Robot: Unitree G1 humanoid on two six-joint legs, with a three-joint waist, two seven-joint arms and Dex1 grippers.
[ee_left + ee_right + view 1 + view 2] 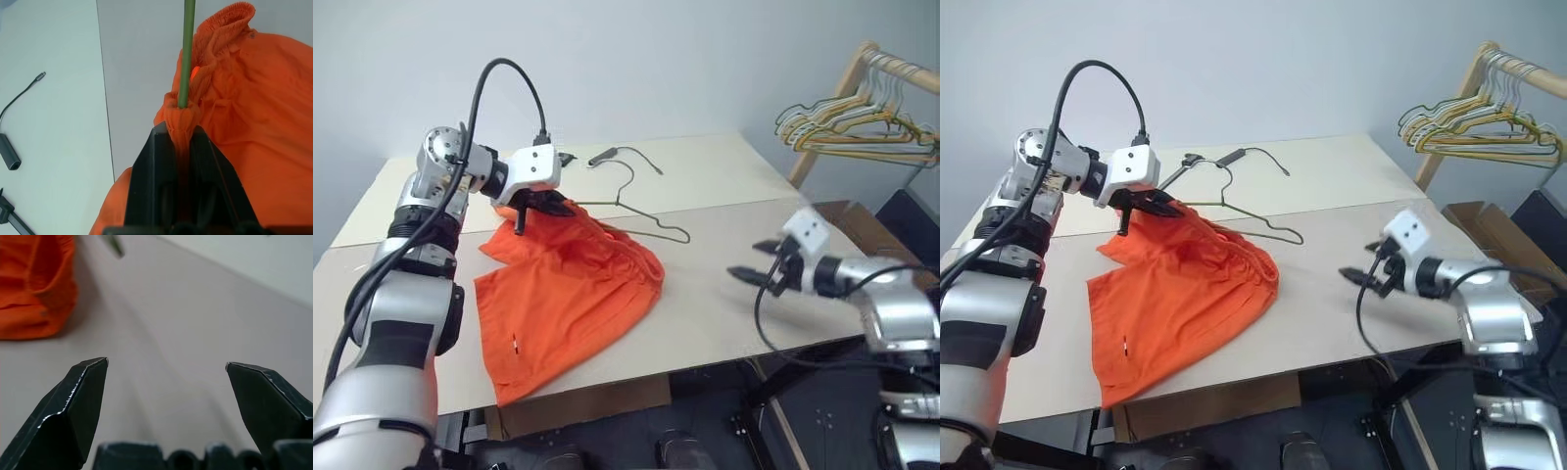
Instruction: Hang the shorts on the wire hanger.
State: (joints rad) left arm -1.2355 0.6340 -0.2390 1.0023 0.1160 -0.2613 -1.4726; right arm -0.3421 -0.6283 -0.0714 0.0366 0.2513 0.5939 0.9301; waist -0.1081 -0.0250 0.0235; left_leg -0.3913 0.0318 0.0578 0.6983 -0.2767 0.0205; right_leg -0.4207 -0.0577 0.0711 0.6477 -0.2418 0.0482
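1. The left gripper [182, 128] is pinched tight on a bunched bit of the orange shorts [570, 289], holding that corner lifted off the white table [724, 304]. In the left wrist view the green wire of the wire hanger [641, 211] runs straight up out of that same gathered fabric, right at the fingertips.

2. The rest of the shorts lies spread and rumpled on the table, trailing from the raised corner toward the near edge. One pair of shorts, nothing else soft around.

3. The wire hanger lies mostly on the table past the shorts, its far shoulder and hook end showing beyond the fabric. One end disappears at the pinched cloth, so I judge it is threaded into or under the waistband there, though I cannot tell how far.

4. The right gripper [759, 264] hangs over bare table well to the side of the shorts, fingers spread wide and holding nothing.

5. As I read it, the job is partly done: hanger and shorts are joined at one corner, but the garment is not yet draped across the hanger or hanging from it. The other side needs settling on the wire.

6. Also about: one black cable [617, 153] on the far table, and a bunch of spare hangers [857, 127] on a wooden rack [822, 122].
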